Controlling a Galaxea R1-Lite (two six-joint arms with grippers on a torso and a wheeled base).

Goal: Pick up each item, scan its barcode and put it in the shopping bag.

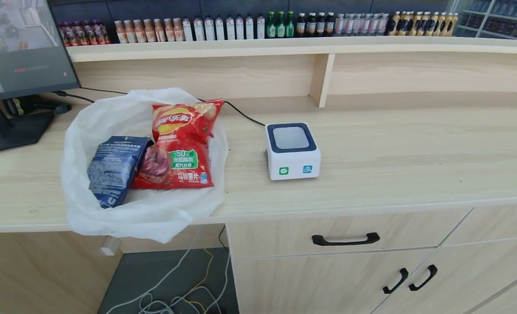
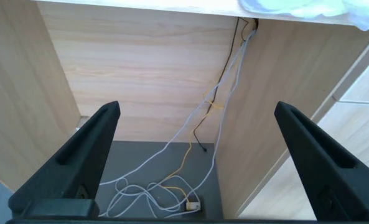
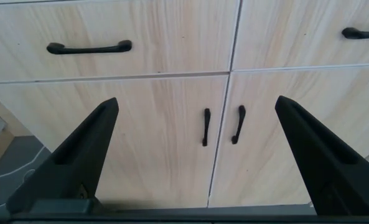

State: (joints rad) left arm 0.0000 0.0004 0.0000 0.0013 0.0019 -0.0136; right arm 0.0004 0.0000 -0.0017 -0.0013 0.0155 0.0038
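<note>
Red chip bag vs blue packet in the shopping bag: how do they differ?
Colour: the red chip bag is red with a green patch; the blue packet is dark blue.
Size: the chip bag looks larger than the blue packet.
Face: the chip bag shows its picture front, the blue packet fine print.
Shared: both lie in the white shopping bag, touching, blue packet on the robot's left.

Red chips [image 1: 180, 148], blue packet [image 1: 112, 170], inside white bag [image 1: 145, 218]
</note>
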